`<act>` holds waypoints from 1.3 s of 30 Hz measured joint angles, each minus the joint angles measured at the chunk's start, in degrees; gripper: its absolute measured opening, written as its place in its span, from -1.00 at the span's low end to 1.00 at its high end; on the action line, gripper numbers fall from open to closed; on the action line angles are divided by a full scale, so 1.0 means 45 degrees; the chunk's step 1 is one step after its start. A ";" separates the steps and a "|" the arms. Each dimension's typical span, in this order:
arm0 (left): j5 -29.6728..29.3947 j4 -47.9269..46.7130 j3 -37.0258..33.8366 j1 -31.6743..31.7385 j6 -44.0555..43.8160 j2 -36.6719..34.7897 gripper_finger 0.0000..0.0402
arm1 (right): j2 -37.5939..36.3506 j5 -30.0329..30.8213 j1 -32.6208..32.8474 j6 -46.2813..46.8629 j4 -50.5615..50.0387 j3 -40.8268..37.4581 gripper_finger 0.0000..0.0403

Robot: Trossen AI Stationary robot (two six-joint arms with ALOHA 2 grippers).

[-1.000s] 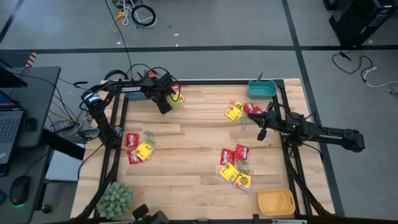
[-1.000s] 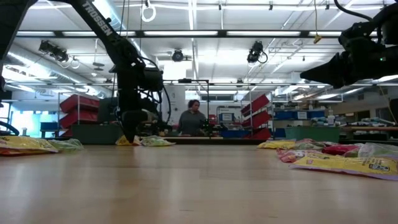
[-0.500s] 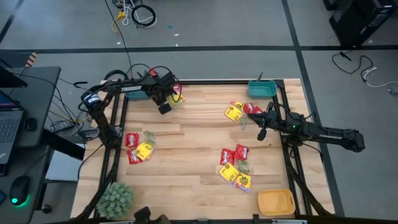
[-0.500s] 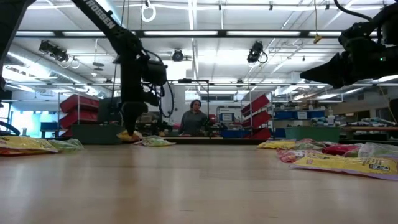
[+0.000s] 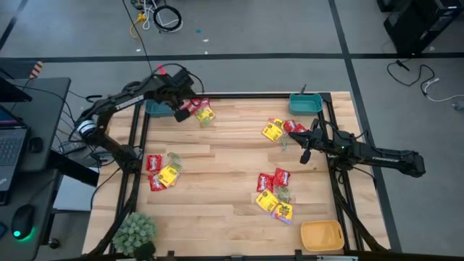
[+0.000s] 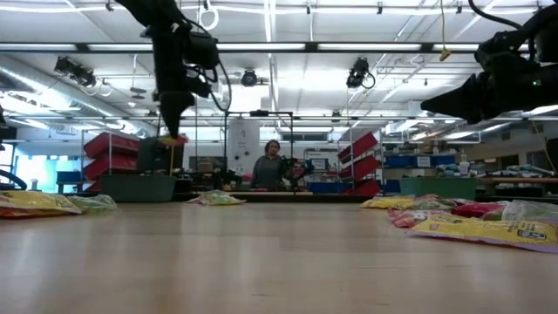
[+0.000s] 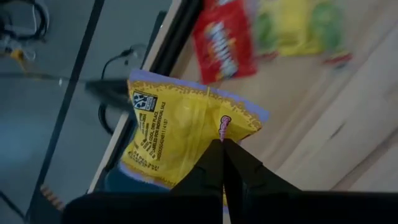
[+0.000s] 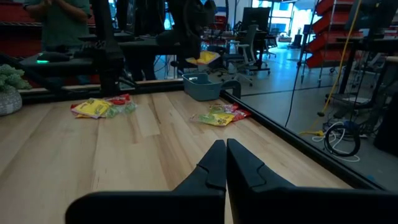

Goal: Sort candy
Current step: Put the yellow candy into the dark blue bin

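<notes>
My left gripper (image 7: 224, 163) hangs high above the table's far left corner (image 5: 178, 114), shut on a yellow candy packet (image 7: 180, 134). In the low view that packet (image 6: 172, 139) shows just under the fingertips. Below it on the wood lie a red packet (image 7: 224, 38) and a yellow-green one (image 7: 297, 25). More candy lies flat in three piles: left (image 5: 161, 171), far right (image 5: 281, 129) and near right (image 5: 274, 194). My right gripper (image 5: 304, 155) waits shut and level at the right side, touching nothing (image 8: 225, 152). My left gripper pinches the yellow packet at one edge (image 7: 222, 127) between its two fingers. The fingers come from above, slanting steeply down. The packet is lifted clear of the table and spreads out beyond the fingertips.
A teal bin (image 5: 155, 109) stands at the far left corner, just under the left gripper, and another teal bin (image 5: 305, 104) at the far right. A yellow-orange bin (image 5: 321, 235) sits at the near right and a fuzzy green plant (image 5: 134, 230) at the near left. A person (image 6: 272, 167) sits beyond the table.
My left gripper has risen well above the table and drifted toward the far left corner. It carries the yellow packet, which lay on the wood a second ago and now hangs clear. The right arm has kept still.
</notes>
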 joint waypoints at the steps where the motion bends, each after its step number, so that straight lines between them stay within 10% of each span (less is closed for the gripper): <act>1: -0.0005 -0.0079 -0.0047 0.0227 0.0151 -0.0072 -1.00 | -0.0001 -0.0005 -0.0004 -0.0004 0.0000 -0.0001 -1.00; 15: 0.0003 0.0755 -0.1041 0.2853 0.1216 0.1233 -1.00 | -0.0001 -0.0005 -0.0003 0.0001 0.0000 0.0003 -1.00; 39: 0.1264 0.1765 -0.1347 0.2911 0.3588 0.2732 -1.00 | 0.0002 -0.0003 -0.0002 0.0000 0.0000 0.0000 -1.00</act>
